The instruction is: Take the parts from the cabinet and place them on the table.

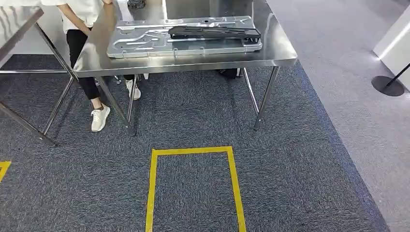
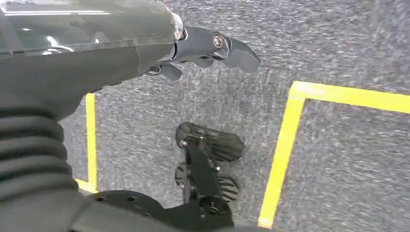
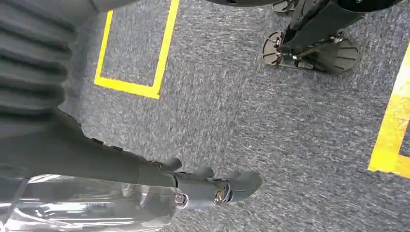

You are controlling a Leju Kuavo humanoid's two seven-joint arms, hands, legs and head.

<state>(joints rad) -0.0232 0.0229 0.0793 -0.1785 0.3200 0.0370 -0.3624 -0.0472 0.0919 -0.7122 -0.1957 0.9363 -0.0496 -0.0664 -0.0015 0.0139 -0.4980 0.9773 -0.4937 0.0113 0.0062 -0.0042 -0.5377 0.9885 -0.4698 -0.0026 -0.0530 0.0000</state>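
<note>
Ahead, ribbed black part (image 1: pixel 214 32) lies on stamped metal panel (image 1: pixel 145 41) — steel table (image 1: pixel 275 48).

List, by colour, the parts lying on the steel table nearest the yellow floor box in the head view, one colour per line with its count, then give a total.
Silver: 1, the flat silver pressed panel.
Black: 1, the long black part resting on top of the panel.
Total: 2, both on the steel table.
</note>
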